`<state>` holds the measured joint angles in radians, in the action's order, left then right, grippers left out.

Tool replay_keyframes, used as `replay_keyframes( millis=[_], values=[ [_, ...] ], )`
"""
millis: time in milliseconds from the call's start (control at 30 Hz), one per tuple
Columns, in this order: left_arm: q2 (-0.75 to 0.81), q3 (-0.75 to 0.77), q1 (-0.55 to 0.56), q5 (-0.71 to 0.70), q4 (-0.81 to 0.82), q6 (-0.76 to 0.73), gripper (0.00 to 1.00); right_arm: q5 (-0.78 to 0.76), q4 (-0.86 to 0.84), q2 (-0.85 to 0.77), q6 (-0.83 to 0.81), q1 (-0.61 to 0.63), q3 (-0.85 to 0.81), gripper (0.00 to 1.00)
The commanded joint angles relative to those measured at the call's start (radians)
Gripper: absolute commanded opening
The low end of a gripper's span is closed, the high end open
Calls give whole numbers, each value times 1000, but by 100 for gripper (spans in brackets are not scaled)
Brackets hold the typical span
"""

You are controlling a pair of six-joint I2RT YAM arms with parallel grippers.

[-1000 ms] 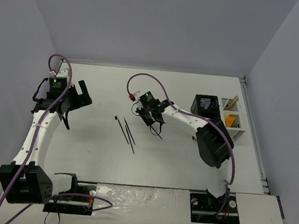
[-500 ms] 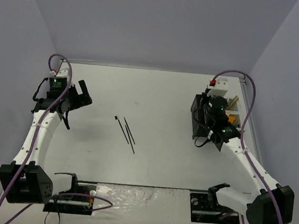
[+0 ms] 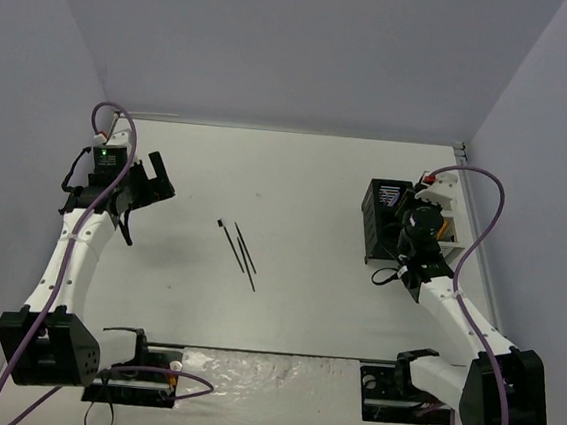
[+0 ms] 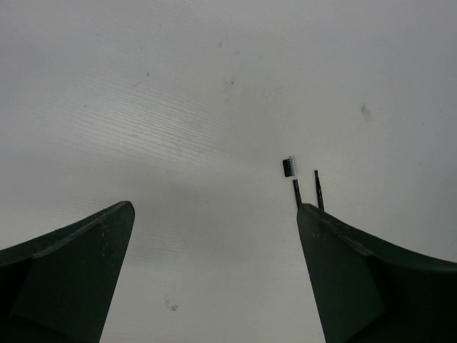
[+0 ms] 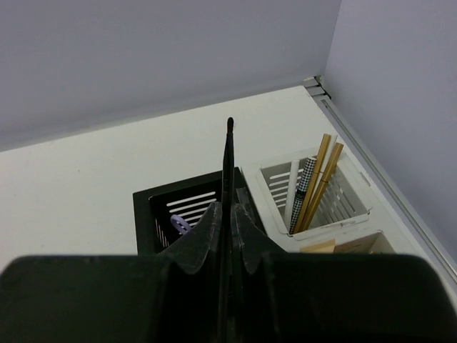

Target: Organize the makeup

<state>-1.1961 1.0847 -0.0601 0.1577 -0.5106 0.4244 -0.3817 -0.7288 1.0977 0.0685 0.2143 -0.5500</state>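
Three makeup pieces lie on the table [image 3: 317, 176]: a brush [image 3: 236, 255] and two pencils [image 3: 247, 251] just beside it. The right fingers [image 5: 208, 232] pinch a third pencil [image 5: 228, 153] above the black mesh holder [image 5: 153, 207]. The left fingers [image 4: 71, 279] gape wide, holding nothing.

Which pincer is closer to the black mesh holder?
Right. Right pincer is at the black mesh holder, shut on a thin black pencil; left pincer is open, far across the table.

Black pencils [image 3: 245, 250], beige sticks [image 5: 315, 179]
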Motion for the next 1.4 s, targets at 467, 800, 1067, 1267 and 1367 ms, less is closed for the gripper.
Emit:
replay_keyframes(
  millis=[467, 800, 1067, 1267, 1367],
  values=[
    [6, 40, 0, 7, 47, 2, 97, 27, -180, 30, 29, -13, 28, 10],
    [7, 40, 0, 5, 47, 2, 97, 209, 4, -50, 37, -7, -29, 53],
    [10, 43, 0, -3, 41, -3, 97, 370, 425, 125, 17, 207, -370, 53],
    [9, 46, 1, -4, 37, -6, 97, 352, 661, 411, 32, 424, -597, 51],
    [13, 46, 2, -8, 37, -6, 97, 343, 677, 518, 47, 505, -665, 47]
  ],
)
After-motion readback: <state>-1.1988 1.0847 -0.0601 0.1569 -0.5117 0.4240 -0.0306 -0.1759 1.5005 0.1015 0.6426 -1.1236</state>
